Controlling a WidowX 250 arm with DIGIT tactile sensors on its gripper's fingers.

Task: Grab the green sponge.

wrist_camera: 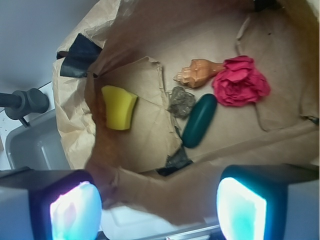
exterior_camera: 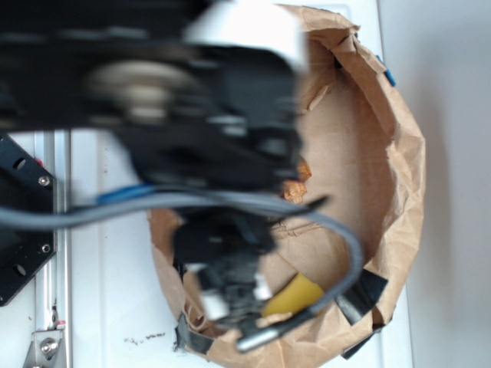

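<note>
The green sponge is a small yellow foam block lying on the brown paper floor, close to the left wall of the paper bag. In the exterior view the green sponge peeks out beside the blurred arm. My gripper hovers over the bag's near wall, open wide, with nothing between its glowing fingertips. The sponge lies ahead and to the left of it, not touched. In the exterior view my gripper points down into the bag, partly hidden by cable.
Inside the bag also lie a red paper flower, an orange-brown seashell, a dark green capsule and a grey crumpled lump. Black tape marks the bag's rim. A metal rail runs along the left.
</note>
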